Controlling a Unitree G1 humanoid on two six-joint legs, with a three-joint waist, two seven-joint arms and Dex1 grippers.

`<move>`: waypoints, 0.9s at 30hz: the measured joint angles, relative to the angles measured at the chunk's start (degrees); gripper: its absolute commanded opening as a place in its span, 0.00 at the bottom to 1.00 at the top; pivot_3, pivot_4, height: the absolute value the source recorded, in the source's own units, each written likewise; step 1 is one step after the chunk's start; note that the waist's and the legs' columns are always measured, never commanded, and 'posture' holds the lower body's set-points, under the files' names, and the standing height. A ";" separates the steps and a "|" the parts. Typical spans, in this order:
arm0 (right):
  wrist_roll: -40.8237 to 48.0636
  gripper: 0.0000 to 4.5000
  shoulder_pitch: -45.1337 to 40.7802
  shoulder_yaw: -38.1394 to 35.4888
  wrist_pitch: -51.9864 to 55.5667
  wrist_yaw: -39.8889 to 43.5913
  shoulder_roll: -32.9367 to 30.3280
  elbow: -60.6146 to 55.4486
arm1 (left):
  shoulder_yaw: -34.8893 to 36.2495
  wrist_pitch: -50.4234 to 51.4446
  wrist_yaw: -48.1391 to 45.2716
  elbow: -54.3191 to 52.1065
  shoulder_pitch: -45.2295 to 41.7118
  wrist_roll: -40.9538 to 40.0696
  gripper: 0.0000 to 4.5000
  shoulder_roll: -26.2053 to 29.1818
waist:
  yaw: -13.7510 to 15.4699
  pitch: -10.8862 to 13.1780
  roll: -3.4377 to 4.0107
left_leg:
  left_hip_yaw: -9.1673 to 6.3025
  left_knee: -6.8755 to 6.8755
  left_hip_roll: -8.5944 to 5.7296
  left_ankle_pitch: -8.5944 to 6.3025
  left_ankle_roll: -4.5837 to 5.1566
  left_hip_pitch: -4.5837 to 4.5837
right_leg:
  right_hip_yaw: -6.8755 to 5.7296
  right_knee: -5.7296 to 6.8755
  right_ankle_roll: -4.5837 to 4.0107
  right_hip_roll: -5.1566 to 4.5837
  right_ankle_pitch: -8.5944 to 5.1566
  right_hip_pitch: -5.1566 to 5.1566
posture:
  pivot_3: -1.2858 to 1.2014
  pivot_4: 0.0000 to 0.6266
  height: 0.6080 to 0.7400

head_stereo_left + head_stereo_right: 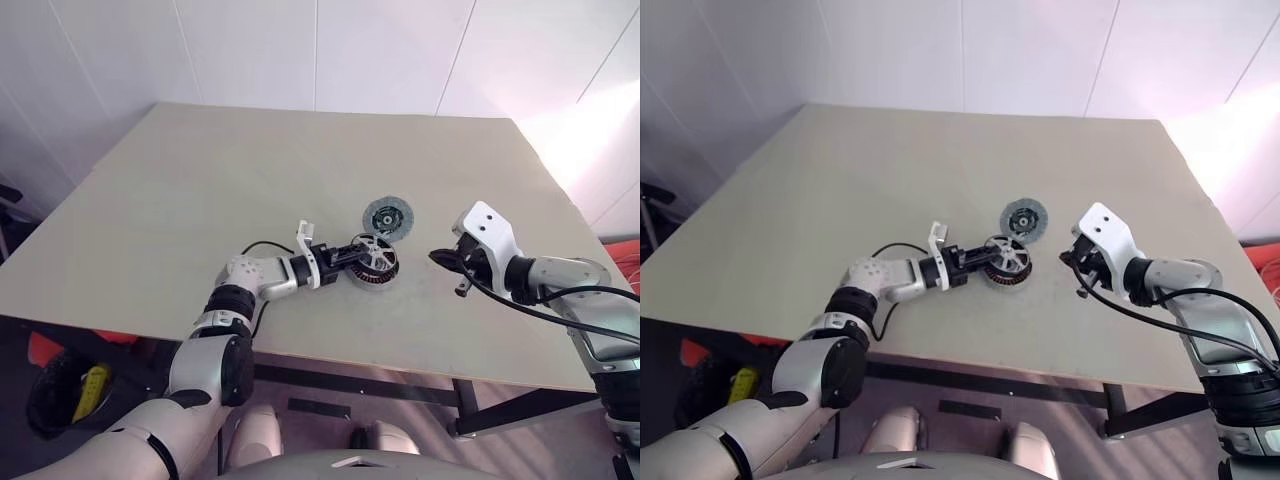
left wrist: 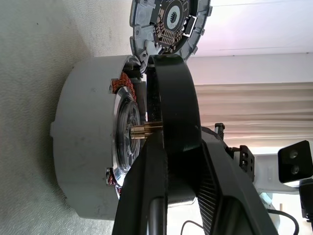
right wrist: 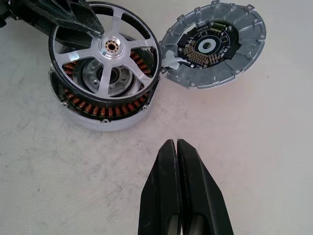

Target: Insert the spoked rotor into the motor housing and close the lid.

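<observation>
The motor housing (image 3: 105,115) stands on the table with its copper windings showing. The spoked rotor (image 3: 105,49) hangs tilted just over the housing's mouth, hub shaft pointing into the centre. My left gripper (image 1: 352,256) reaches in level from the left and is shut on the rotor's rim. In the left wrist view the rotor (image 2: 171,93) appears edge-on beside the housing (image 2: 83,147). The lid (image 3: 212,44) lies open, flat on the table, beside the housing. My right gripper (image 3: 176,149) is shut and empty, hovering a short way right of the housing.
The pale table (image 1: 250,170) is wide and bare around the parts. Its front edge runs close below my arms. A black cable (image 1: 560,315) trails from my right wrist.
</observation>
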 measured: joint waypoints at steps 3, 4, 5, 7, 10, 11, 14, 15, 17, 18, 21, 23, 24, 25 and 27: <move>0.02 0.00 -0.28 0.00 -0.03 -0.13 0.00 0.00 | -1.07 -1.03 -1.86 0.31 -0.16 1.56 0.26 0.04 | 0.03 0.00 0.00 | 0.00 0.00 0.00 0.00 0.00 0.05 | 0.00 0.00 0.00 -0.01 0.00 0.09 | 0.52 0.00 1.00; 0.02 0.00 -0.29 0.00 -0.06 -0.19 0.01 0.00 | -1.42 -1.27 -2.12 0.48 -0.16 2.23 0.31 0.05 | 0.04 0.00 0.00 | 0.00 0.00 0.00 0.00 0.00 0.06 | 0.00 0.00 0.01 -0.01 -0.01 0.10 | 0.52 0.00 1.00; 0.02 0.00 -0.29 0.01 -0.07 -0.23 0.02 0.00 | -1.53 -1.33 -2.91 0.56 -0.17 2.34 0.37 0.02 | 0.07 0.00 0.00 | 0.00 0.00 0.00 0.00 0.00 0.06 | 0.00 0.00 0.00 -0.01 -0.01 0.09 | 0.52 0.00 1.00; 0.02 0.00 -0.29 0.01 -0.17 -0.34 0.05 0.01 | -1.68 -1.47 -4.17 0.56 -0.36 2.71 0.51 0.00 | 0.13 -0.01 0.01 | 0.00 0.00 -0.02 -0.01 0.00 0.08 | -0.01 0.00 0.00 -0.04 -0.01 0.21 | 0.52 0.00 1.00; 0.01 0.00 -0.29 0.01 -0.29 -0.61 0.08 0.01 | -1.78 -1.43 -5.31 0.51 -0.81 3.05 0.64 0.02 | 0.16 -0.01 0.01 | 0.01 0.00 -0.07 -0.10 -0.17 0.19 | -0.02 -0.01 0.03 -0.12 -0.02 0.39 | 0.52 0.00 1.00; 0.02 0.00 -0.29 0.01 -0.37 -0.65 0.10 0.01 | -1.84 -1.46 -5.46 0.46 -0.85 3.19 0.64 0.04 | 0.16 -0.01 0.01 | 0.03 0.00 -0.09 -0.10 -0.17 0.27 | -0.02 -0.02 0.04 -0.15 -0.03 0.45 | 0.52 0.00 1.00; 0.02 0.00 -0.29 0.01 -0.70 -0.74 0.13 0.01 | -1.90 -1.41 -5.95 0.42 -0.84 3.36 0.64 0.57 | 0.09 -0.01 0.01 | 0.03 0.00 -0.07 -0.10 -0.18 0.29 | -0.02 -0.04 0.06 -0.15 -0.03 0.44 | 0.52 0.00 1.00; 0.02 0.00 -0.29 0.00 -0.82 -0.76 0.16 0.02 | -1.91 -1.41 -6.07 0.36 -0.84 3.37 0.64 0.79 | 0.08 -0.01 0.01 | 0.03 -0.02 -0.07 -0.10 -0.18 0.29 | -0.02 -0.04 0.06 -0.15 -0.02 0.44 | 0.52 0.00 1.00; 0.01 0.00 -0.29 0.01 -1.26 -0.78 0.28 0.09 | -1.74 -1.55 -6.21 0.14 -0.83 3.40 0.64 1.60 | 0.07 -0.01 0.02 | 0.03 -0.04 -0.05 -0.10 -0.18 0.27 | -0.02 -0.03 0.06 -0.14 -0.02 0.38 | 0.52 0.00 1.00; 0.00 0.00 -0.30 0.01 -1.43 -0.79 0.36 0.19 | -1.49 -1.84 -6.04 0.03 -0.78 3.47 0.64 2.32 | 0.06 -0.01 0.02 | 0.03 -0.05 -0.05 -0.10 -0.18 0.21 | -0.03 -0.02 0.05 -0.13 -0.02 0.32 | 0.52 0.00 1.00; -0.07 0.00 -0.47 0.05 -1.95 -0.82 0.59 0.77 | -0.80 -2.63 -5.87 -1.83 -0.29 3.46 0.64 4.70 | 0.08 -0.02 0.03 | 0.02 -0.06 -0.06 -0.06 -0.09 0.07 | -0.04 -0.02 -0.04 -0.14 0.04 0.08 | 0.52 0.00 1.00; -0.10 0.00 -0.74 0.07 -2.79 -0.81 0.88 1.45 | -0.87 -2.78 -5.90 -5.23 0.78 3.43 0.64 5.80 | 0.09 -0.02 0.03 | 0.02 -0.05 -0.07 -0.06 0.09 0.00 | -0.04 -0.03 -0.29 -0.16 0.17 0.05 | 0.52 0.00 1.00; -0.10 0.00 -0.86 0.06 -3.26 -0.81 1.04 1.79 | -0.84 -2.67 -5.93 -7.37 1.50 3.23 0.64 6.20 | 0.08 -0.02 0.04 | 0.03 -0.05 -0.08 -0.08 0.13 -0.01 | -0.04 -0.04 -0.30 -0.18 0.17 0.04 | 0.52 0.00 1.00; -0.08 0.00 -1.03 0.08 -3.63 -0.80 1.28 2.14 | -0.80 -2.58 -5.92 -9.36 2.18 3.10 0.64 6.61 | 0.07 -0.02 0.04 | 0.04 -0.05 -0.08 -0.09 0.15 -0.02 | -0.04 -0.05 -0.30 -0.20 0.15 0.04 | 0.52 0.00 1.00; -0.03 0.00 -1.97 0.13 -3.99 -0.89 2.49 2.67 | -0.66 -2.03 -5.84 -14.00 3.91 2.56 0.64 7.66 | -0.03 -0.01 0.05 | 0.07 -0.05 -0.07 -0.11 0.17 -0.05 | -0.04 -0.04 -0.31 -0.20 0.15 -0.02 | 0.52 0.00 1.00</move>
